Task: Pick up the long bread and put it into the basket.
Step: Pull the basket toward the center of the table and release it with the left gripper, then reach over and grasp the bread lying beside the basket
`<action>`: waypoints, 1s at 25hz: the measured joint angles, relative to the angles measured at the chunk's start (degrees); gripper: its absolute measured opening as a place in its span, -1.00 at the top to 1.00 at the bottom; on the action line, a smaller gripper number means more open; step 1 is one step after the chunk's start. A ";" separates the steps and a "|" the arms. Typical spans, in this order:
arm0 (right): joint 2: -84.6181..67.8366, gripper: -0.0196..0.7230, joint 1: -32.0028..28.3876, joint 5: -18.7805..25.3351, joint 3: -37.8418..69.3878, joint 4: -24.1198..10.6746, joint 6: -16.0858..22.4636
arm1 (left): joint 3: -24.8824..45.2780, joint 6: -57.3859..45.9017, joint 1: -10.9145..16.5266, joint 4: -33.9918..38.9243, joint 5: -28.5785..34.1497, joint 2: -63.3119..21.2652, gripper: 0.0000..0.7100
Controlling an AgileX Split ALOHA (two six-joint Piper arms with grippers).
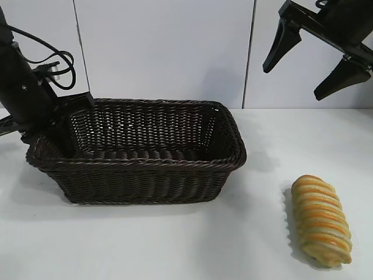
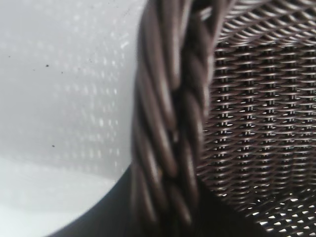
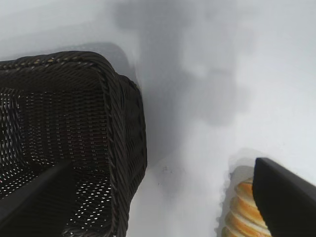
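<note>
Long bread (image 1: 321,220), a golden-yellow elongated loaf with orange-brown crosswise ridges like a twisted roll, lies flat on the white table (image 1: 192,239), below the right hand (image 1: 315,55) and well apart from it. In the right wrist view the loaf (image 3: 242,210) shows partly behind one dark finger (image 3: 286,197) of that hand, its ridged end peeking out at the table's surface.

The right hand hangs high in the air with its two black fingers spread wide, holding nothing.

The large rectangular dark brown woven wicker basket (image 1: 145,169), with flared sides and a braided rim, stands on the table off to the side of the right hand, away from the loaf. Nothing can be seen inside it; only its woven floor and walls are visible. The loaf rests outside it, clear of the basket's nearer end wall.

The left hand (image 1: 58,137) is down at the basket's far end from the loaf, at the rim there. Whether its fingers are wide or narrow cannot be told. The left wrist view shows the braided rim (image 2: 168,123) very close, with the woven inside wall on one side and bare table (image 2: 59,98) on the other.
</note>
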 joint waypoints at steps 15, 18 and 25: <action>0.00 -0.92 0.00 0.00 0.00 0.00 0.14 | -18.74 -6.99 5.13 20.48 13.05 -5.44 -0.95; 0.00 -0.92 0.00 0.14 0.00 0.00 0.14 | -22.11 -5.08 10.54 22.26 15.59 -5.44 -0.95; 0.00 -0.92 0.00 0.14 0.00 -0.05 0.18 | -25.25 -3.51 24.50 27.08 19.24 -5.76 -0.95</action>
